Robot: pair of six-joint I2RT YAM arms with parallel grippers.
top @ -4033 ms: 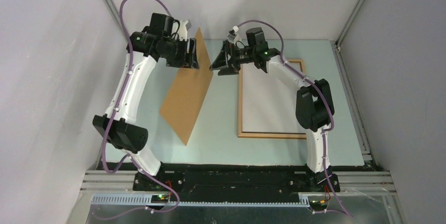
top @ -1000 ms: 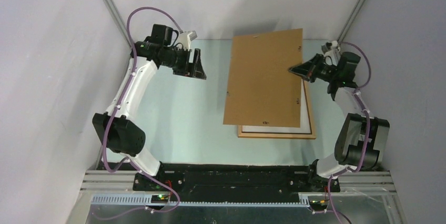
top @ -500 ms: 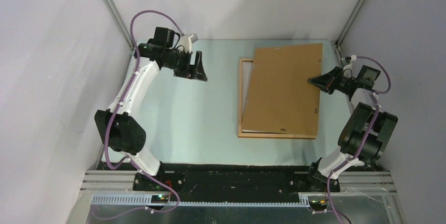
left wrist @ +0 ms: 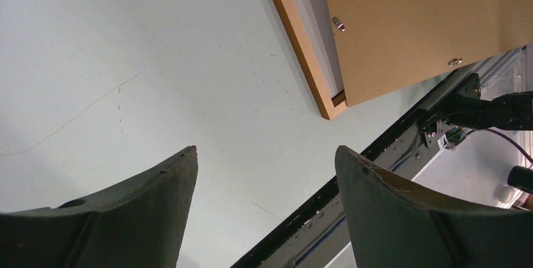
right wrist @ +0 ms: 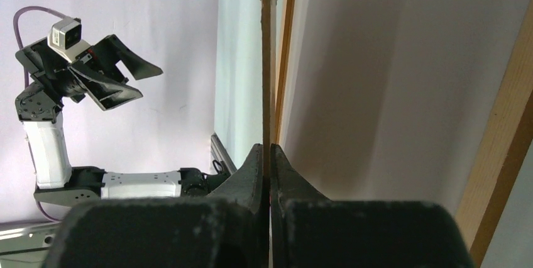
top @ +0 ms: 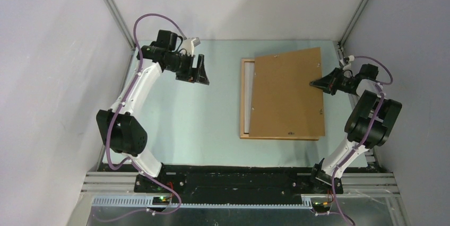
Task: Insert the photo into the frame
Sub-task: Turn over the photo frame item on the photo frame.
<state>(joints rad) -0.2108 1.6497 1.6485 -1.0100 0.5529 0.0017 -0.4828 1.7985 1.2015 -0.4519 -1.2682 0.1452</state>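
Right claw [top: 314,83] fully closed, gripping the thin right edge of the board [top: 289,96]. Board spread out to the left of this claw, turned a little, covering most of the frame [top: 242,104]. In the right wrist view, board seen edge-on between the two fingers, lifted off the frame on the claw's side. Contact at the far side: cannot tell.

Frame flat on the tabletop [top: 185,114], below and to the left of the right claw. Inside the frame: the photo [right wrist: 390,79], white back up, mostly hidden under the board. Only a narrow white strip uncovered along the frame's left bar, the side farthest from the right claw. Printed side not visible. Small metal tabs [left wrist: 338,24] on the board near its edges.

Left claw [top: 200,72] wide open, holding nothing, above bare tabletop. Frame well apart from this claw, to its right. In the left wrist view, one corner of the frame and the board's edge ahead of the open fingers.
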